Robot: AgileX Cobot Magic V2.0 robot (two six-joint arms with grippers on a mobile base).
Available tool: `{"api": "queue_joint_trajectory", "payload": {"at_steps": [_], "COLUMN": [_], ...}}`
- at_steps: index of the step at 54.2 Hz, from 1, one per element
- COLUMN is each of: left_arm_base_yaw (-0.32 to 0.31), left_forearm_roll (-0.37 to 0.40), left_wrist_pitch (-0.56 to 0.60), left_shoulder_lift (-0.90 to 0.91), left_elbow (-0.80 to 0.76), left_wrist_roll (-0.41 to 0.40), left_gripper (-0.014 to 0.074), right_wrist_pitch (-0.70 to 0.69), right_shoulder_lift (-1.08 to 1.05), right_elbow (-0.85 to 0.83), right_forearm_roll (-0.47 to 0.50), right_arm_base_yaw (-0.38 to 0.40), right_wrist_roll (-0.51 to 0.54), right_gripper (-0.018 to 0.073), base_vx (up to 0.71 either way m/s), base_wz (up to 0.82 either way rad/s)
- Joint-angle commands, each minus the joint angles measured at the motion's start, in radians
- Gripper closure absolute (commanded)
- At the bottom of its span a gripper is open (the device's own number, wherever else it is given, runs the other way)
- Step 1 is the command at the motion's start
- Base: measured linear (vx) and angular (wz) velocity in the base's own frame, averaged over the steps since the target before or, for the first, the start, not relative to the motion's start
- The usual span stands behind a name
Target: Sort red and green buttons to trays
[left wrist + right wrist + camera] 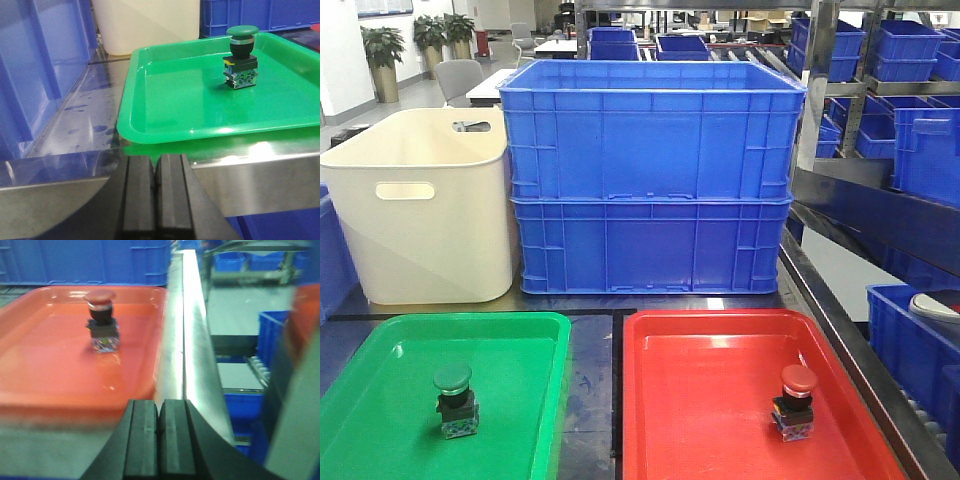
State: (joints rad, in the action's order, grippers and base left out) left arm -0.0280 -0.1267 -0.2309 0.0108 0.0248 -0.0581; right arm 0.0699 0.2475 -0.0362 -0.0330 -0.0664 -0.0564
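Green button (pixel 454 400): upright in my green tray (pixel 380 420), cap up, standing free, a little right of the tray's middle. The left wrist view shows it alone on the glossy floor, well apart from the rim.

Red button (pixel 795 402): upright in my red tray (pixel 700 420), toward the right side, touching nothing else. The right wrist view is blurred, so I cannot vouch for its exact tilt; it looks square on its base.

Left gripper (pixel 156 175): pads pressed together, holding nothing, low at the near table edge, well short of the tray.

Right gripper (pixel 159 425): pads likewise closed and empty, at the near edge beside the red tray's corner.

Step in hand: none visible; each colour sits in its matching tray, so I judge the sort done. The next move calls only for keeping both arms clear of the trays.

Beyond: cream tub (pixel 420 210), stacked blue crates (pixel 650 180), steel table (pixel 590 390).
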Motion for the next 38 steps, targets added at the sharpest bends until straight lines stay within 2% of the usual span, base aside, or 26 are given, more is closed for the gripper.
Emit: {"api": "queue_joint_trajectory", "payload": {"at_steps": [1, 8, 38], "left_arm_base_yaw": [0.001, 0.001, 0.001], "left_forearm_roll": [0.000, 0.000, 0.000], "left_wrist_pitch": [0.076, 0.076, 0.075], "left_shoulder_lift": [0.015, 0.015, 0.013], "left_elbow": [-0.023, -0.023, -0.023], "left_wrist_roll": [-0.002, -0.002, -0.002], "left_gripper": [0.0602, 0.0602, 0.0602], "right_wrist_pitch": [-0.084, 0.018, 0.029], "right_shoulder_lift": [-0.130, -0.272, -0.264], "right_elbow": [0.056, 0.074, 0.074], "right_forearm_roll": [0.004, 0.013, 0.013], "right_arm_base_yaw": [0.031, 0.040, 0.037], "right_wrist_roll": [0.011, 0.011, 0.011], "right_gripper": [0.0570, 0.0570, 0.0570], "base_vx": [0.00, 0.00, 0.00], "base_wz": [0.00, 0.00, 0.00]}}
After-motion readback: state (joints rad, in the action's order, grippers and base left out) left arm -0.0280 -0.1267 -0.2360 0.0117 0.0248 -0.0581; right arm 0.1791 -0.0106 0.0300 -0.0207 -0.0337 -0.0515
